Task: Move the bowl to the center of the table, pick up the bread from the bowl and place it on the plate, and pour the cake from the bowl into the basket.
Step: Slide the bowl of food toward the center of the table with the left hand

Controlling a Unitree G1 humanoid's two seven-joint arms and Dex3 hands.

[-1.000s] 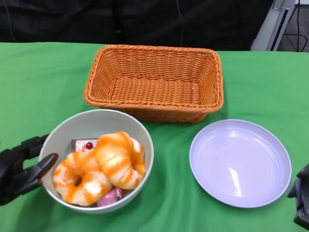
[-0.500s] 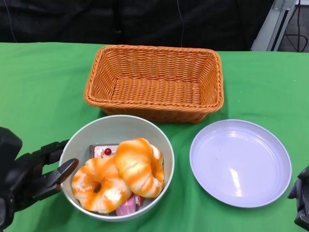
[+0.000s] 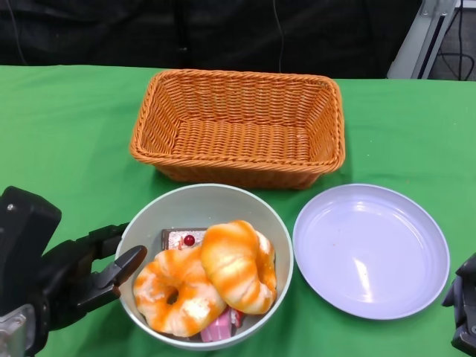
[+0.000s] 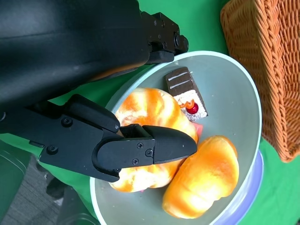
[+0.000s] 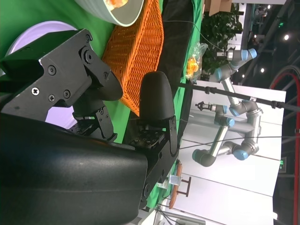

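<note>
1. Where the green surface (image 3: 67,134) meets the lower left of the head view, left hand (image 3: 71,279) open at the bowl's left rim, one of the fingers (image 4: 159,145) reaching over the rim inside and others outside against the wall.
2. Sitting just in front of the basket (image 3: 238,126) and just left of the plate (image 3: 370,249), close to it but not clearly touching.
3. Inside the bowl, 2 pieces of orange-and-white bread (image 3: 238,264) leaning on each other, the right one partly over the left.
4. Behind them, a cake (image 3: 182,239) slice with a red cherry on top; chocolate side with white stripes seen in the left wrist view; something pink showing beneath the bread.
5. Right hand (image 3: 465,305) at the lower right edge, beside the plate, apart from it; fingers nearly closed with nothing between them in the right wrist view.
6. Basket and plate holding nothing.
</note>
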